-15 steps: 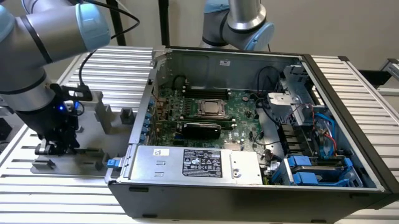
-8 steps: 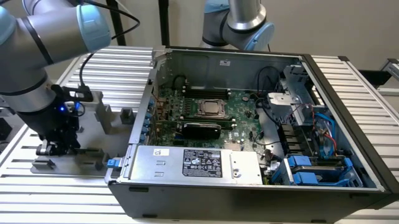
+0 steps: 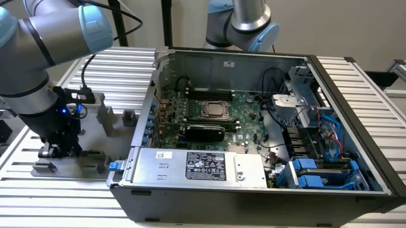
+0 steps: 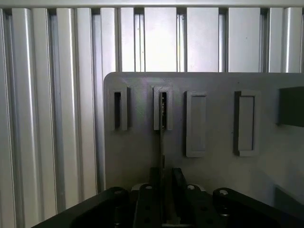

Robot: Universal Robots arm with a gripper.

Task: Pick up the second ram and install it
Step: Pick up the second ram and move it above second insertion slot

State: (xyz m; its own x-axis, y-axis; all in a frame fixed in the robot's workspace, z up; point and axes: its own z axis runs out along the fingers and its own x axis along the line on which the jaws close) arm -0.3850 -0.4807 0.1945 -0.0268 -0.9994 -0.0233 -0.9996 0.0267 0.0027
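Note:
In the wrist view the second ram [image 4: 162,142] is seen edge-on as a thin stick. It stands in a narrow slot [image 4: 163,110] of the grey fixture plate [image 4: 142,156]. My gripper [image 4: 164,199] is right over it, with the dark fingers [image 4: 179,190] open on either side of the stick. In the exterior view my gripper [image 3: 60,148] reaches down onto the fixture plate [image 3: 73,166] to the left of the open computer case [image 3: 254,190]. The green motherboard [image 3: 244,107] with its silver processor [image 3: 214,110] lies inside the case.
Next to the stick the fixture has another narrow slot [image 4: 118,110] and two blank raised blocks [image 4: 196,123]. Grey blocks [image 3: 104,116] stand on the plate. A second arm [image 3: 247,23] rises behind the case. The power supply [image 3: 197,166] and blue drive bays [image 3: 317,173] fill the case front.

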